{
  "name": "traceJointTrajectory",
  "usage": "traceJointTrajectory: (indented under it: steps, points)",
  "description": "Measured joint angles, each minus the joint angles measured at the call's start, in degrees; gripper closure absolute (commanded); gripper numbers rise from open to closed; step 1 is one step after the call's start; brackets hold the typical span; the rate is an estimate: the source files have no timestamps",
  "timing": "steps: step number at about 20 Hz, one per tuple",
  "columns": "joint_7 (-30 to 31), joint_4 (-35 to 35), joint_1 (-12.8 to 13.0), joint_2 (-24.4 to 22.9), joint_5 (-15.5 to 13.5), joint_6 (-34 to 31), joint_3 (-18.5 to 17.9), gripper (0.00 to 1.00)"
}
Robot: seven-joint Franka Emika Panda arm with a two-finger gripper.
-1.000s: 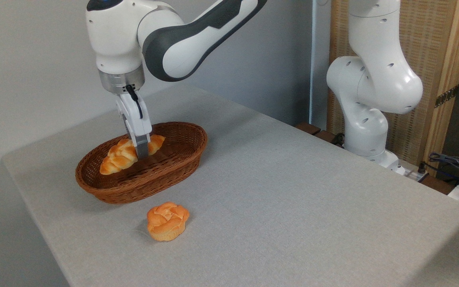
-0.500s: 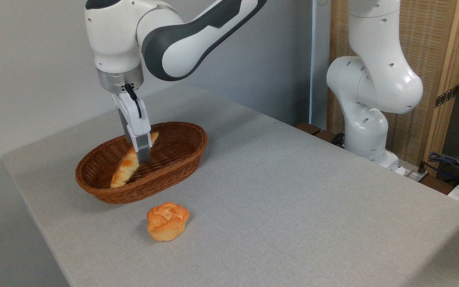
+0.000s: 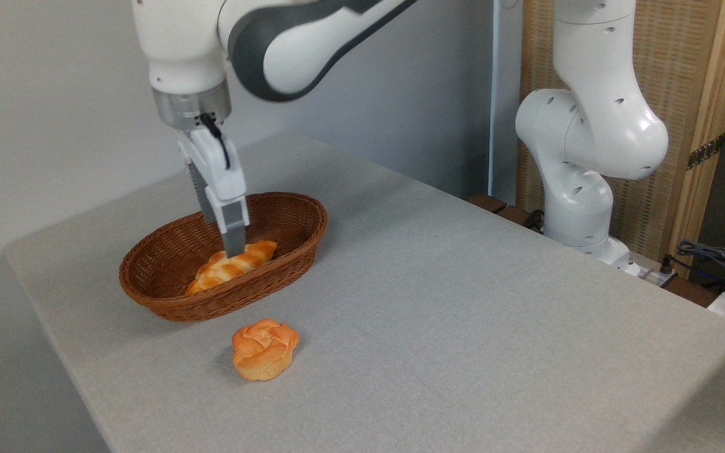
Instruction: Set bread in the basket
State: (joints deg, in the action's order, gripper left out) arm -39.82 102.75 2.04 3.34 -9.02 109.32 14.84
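Your claw (image 3: pixel 231 246) hangs over the basket (image 3: pixel 148 296), fingertips pointing down just above the bread (image 3: pixel 231 267). You see it side-on, so whether its fingers stand apart or together cannot be told, nor whether a tip touches the loaf. The bread lies inside the basket along the near wall, tilted lengthwise, one end toward the right rim. On the bench (image 3: pixel 463 302), just in front of the basket and apart from it, sits a small round rose-shaped bun (image 3: pixel 264 348).
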Motion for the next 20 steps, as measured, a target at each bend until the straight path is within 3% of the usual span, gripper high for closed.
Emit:
traceJointTrajectory:
  steps: [2, 5, 9, 13, 20]
  points:
    - [0.0, -0.3, -0.2, -2.4, 2.6, -2.7, -3.4, 0.0]
    - [-0.4, -2.1, -0.1, -4.9, 3.5, -7.1, -8.9, 0.0]
    - [-3.8, -9.1, 3.4, -4.8, 3.5, -16.9, -17.3, 0.0]
    - [-2.3, -11.2, 4.4, -4.4, 3.5, -18.8, -18.0, 0.0]
    - [-0.9, -11.2, 4.9, -3.9, 3.5, -18.8, -16.0, 0.0]
